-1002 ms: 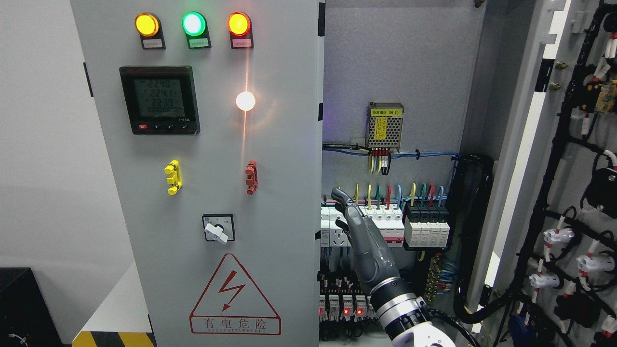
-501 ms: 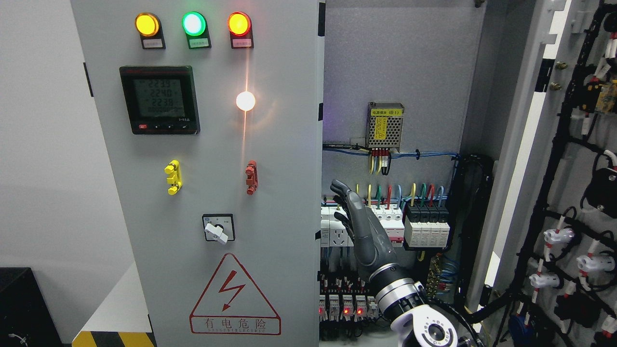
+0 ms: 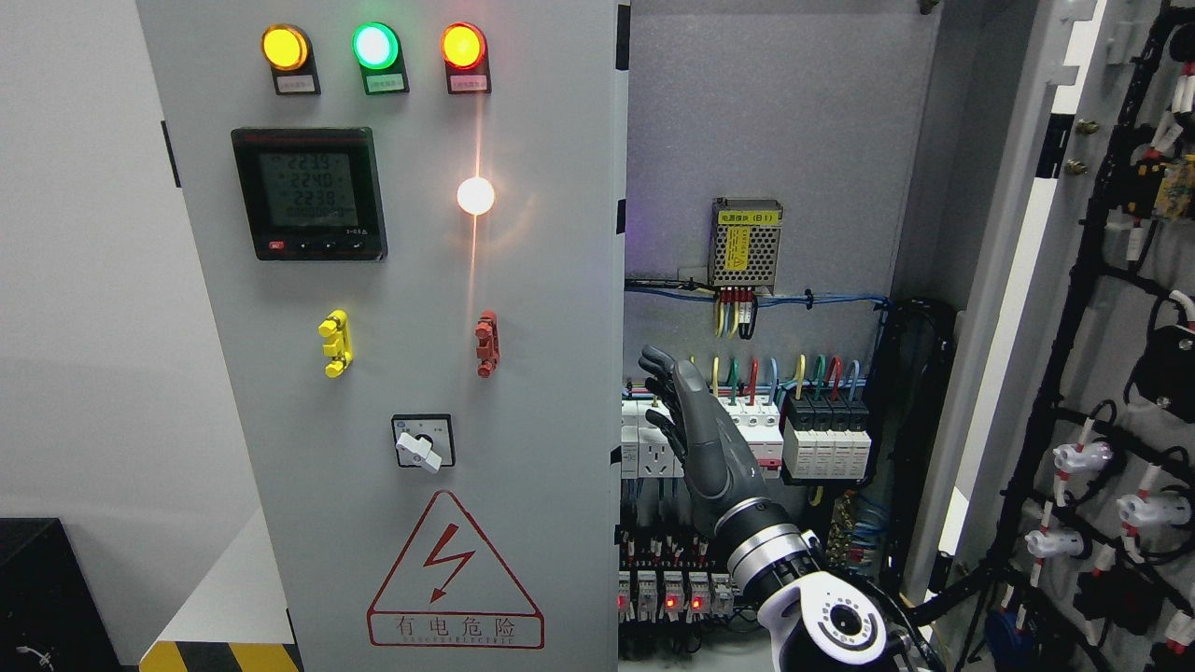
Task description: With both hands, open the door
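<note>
The cabinet's left door (image 3: 523, 308) is a grey panel with three lamps, a meter and a rotary switch; it stands closed, its free edge near the picture's middle. The right door (image 3: 1018, 308) is swung wide open to the right, its inner face covered with black wiring. My right hand (image 3: 674, 397) rises from the lower right inside the open bay, in front of the breakers. Its dark fingers (image 3: 659, 360) are extended and slightly spread, a short way right of the left door's edge, holding nothing. The left arm does not show.
Inside the bay are a row of breakers (image 3: 822, 439), a mesh-covered power supply (image 3: 745, 245) and a black cable loom (image 3: 920, 420). A black box (image 3: 37, 597) stands at the lower left beside yellow-black hazard tape (image 3: 224, 656).
My right hand has risen slightly and turned, its fingertips closer to the left door's edge. More of the white wrist joint shows at the bottom. Both doors stand as before.
</note>
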{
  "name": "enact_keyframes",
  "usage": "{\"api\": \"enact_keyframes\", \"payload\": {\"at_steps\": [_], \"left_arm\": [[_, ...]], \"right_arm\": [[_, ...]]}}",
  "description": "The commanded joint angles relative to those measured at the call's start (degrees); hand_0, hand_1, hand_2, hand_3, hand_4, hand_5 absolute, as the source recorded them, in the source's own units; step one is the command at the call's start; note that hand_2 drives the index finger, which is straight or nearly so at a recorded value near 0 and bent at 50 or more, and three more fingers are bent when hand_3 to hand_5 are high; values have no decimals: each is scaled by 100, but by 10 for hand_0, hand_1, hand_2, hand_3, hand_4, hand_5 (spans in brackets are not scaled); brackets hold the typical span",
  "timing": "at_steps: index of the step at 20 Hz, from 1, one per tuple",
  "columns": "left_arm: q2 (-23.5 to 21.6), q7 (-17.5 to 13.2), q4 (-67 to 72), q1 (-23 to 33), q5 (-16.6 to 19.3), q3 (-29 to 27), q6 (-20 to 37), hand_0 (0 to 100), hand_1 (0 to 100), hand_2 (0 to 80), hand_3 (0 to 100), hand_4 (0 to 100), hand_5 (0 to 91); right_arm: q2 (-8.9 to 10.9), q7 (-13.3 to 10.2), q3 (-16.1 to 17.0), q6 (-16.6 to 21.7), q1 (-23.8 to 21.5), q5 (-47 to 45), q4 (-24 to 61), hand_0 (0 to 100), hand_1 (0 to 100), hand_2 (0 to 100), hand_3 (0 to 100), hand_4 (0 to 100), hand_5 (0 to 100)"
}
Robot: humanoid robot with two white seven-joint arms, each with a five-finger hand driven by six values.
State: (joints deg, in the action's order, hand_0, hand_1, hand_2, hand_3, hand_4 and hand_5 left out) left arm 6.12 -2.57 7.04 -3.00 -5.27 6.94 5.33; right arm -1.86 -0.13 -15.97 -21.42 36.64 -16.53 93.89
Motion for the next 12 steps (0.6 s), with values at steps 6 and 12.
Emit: {"api": "enact_keyframes", "payload": {"at_steps": [6, 12], "left_arm": [[3, 2, -1, 1, 0, 0, -6, 0, 0, 0, 0, 0, 0], [3, 2, -1, 1, -9, 0, 3, 0, 0, 0, 0, 0, 0]], "right_arm": [[-7, 346, 252, -20, 133, -122, -424, 0, 0, 0, 0, 0, 0], [-7, 760, 463, -28, 247, -122, -573, 0, 0, 0, 0, 0, 0]]}}
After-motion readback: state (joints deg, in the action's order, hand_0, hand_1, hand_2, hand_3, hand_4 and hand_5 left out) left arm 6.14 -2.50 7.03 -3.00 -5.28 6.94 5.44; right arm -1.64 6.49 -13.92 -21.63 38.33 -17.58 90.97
